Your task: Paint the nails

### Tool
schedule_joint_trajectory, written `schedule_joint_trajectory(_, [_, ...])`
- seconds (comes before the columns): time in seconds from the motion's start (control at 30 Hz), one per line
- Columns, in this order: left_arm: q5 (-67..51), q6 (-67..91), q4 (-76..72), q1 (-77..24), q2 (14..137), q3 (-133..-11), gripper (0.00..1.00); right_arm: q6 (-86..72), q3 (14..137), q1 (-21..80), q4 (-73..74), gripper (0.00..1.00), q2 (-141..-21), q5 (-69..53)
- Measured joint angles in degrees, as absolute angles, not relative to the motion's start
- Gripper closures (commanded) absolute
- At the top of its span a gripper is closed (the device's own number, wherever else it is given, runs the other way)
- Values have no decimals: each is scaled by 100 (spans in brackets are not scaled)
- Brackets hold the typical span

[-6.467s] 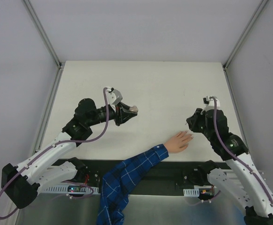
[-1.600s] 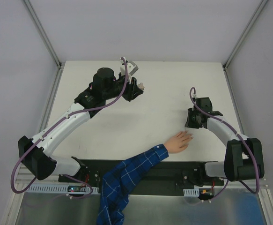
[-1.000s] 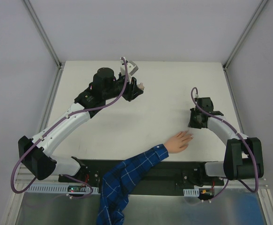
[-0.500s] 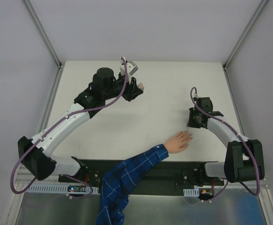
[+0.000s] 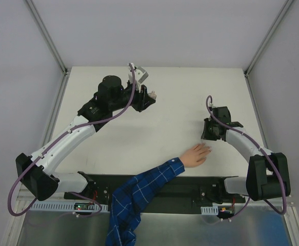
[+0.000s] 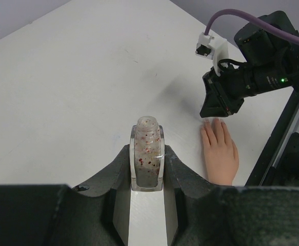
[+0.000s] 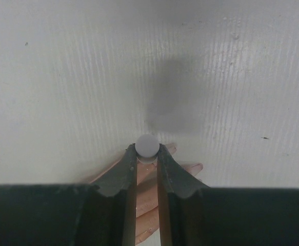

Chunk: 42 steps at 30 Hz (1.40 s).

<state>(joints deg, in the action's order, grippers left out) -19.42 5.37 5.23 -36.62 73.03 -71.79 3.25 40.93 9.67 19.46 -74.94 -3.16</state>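
Left jaws (image 6: 147,166) clamp an unlabelled speckled bottle (image 6: 147,152); right jaws (image 7: 147,160) pinch a round white cap (image 7: 147,145) over the hand (image 5: 194,155).

**Setting: robotics lab test cell**

Enclosed work bay, not a domestic or retail space. Plain white desk (image 5: 180,97) boxed in by blank grey wall panels (image 5: 159,31) joined with aluminium frame rails (image 5: 45,35). Two white-and-black robot arms, left arm (image 5: 72,134) and right arm (image 5: 241,141), bolted at the near edge on a black mounting rail (image 5: 154,188). Purple cables (image 5: 126,105) loop along the arms. Exposed control boards with lit indicator lights (image 5: 82,206) sit on a metal tray (image 5: 190,230) below the rail. Surfaces bare and uniform; no furnishings or decoration.
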Motion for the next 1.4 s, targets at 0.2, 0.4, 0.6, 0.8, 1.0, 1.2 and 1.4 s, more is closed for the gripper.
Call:
schedule_joint_trajectory(0.2, [-1938,569,539,-3662,7290,-7126,100,318,4093,980,1953,100,-7496,-340])
schedule_joint_trajectory(0.4, [-1914,615,539,-3662,7249,-7126,100,281,4093,980,1949,99,-7518,-235])
schedule_joint_trajectory(0.6, [-1898,626,537,-3662,7185,-7122,100,246,4093,967,1949,100,-7590,-32])
schedule_joint_trajectory(0.8, [-1896,626,537,-3662,7153,-7096,100,237,4095,950,1946,99,-7636,119])
schedule_joint_trajectory(1.0, [-1896,626,537,-3662,7153,-7094,100,235,4180,910,1951,100,-7758,226])
schedule_joint_trajectory(1.2, [-1896,624,534,-3662,7153,-7094,100,235,4189,847,1949,100,-7767,311])
schedule_joint_trajectory(1.4, [-1898,622,537,-3662,7157,-7094,100,235,4189,810,1949,100,-7767,379])
